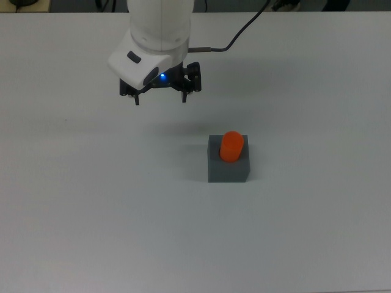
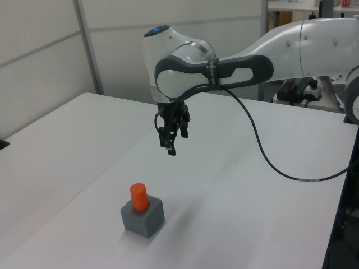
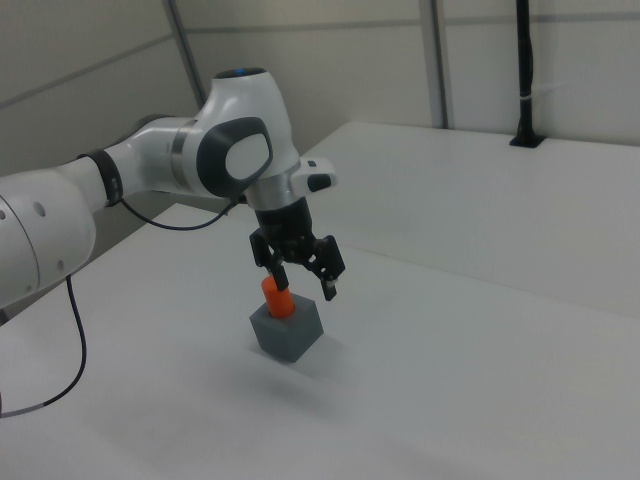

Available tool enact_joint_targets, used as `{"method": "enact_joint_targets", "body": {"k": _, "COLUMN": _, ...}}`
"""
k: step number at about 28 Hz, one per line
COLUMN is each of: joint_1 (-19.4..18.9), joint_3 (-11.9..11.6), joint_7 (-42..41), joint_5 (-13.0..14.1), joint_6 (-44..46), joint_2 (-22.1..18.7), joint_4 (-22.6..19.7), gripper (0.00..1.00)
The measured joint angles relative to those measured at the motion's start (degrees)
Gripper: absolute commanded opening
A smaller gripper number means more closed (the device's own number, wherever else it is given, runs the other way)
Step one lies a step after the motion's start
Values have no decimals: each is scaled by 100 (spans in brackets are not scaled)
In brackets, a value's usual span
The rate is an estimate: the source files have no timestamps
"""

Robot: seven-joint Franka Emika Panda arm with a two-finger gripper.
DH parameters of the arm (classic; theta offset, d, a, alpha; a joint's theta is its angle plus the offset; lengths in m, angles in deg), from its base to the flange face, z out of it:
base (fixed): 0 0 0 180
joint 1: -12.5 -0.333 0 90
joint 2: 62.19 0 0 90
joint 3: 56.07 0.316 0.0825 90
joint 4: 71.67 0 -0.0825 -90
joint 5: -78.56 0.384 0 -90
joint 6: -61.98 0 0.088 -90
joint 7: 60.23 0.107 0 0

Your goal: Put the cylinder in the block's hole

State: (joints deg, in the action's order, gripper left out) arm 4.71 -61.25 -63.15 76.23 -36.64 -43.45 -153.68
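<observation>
One gripper (image 1: 160,96) at the top view's upper left, raised off the white table (image 1: 73,213), fingers spread apart and holding nothing; seen hanging in the air above the surface in the left view (image 2: 172,136); black cable (image 2: 269,162) trailing from the arm toward the left view's right. Further to the top view's right and lower down, orange cylinder (image 1: 231,146) standing upright, lower end sunk in the hole on the upper face of the grey block (image 1: 228,170), well apart from the fingers; block resting flat on the table, cylinder's rounded top poking up above it (image 2: 139,196).
</observation>
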Motion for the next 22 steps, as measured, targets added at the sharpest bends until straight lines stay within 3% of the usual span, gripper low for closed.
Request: {"method": "enact_joint_targets", "body": {"k": 22, "joint_1": 149, "joint_3": 2, "joint_7": -110, "joint_5": 2, "joint_6": 0, "joint_2": 83, "joint_4": -5, "gripper": 100}}
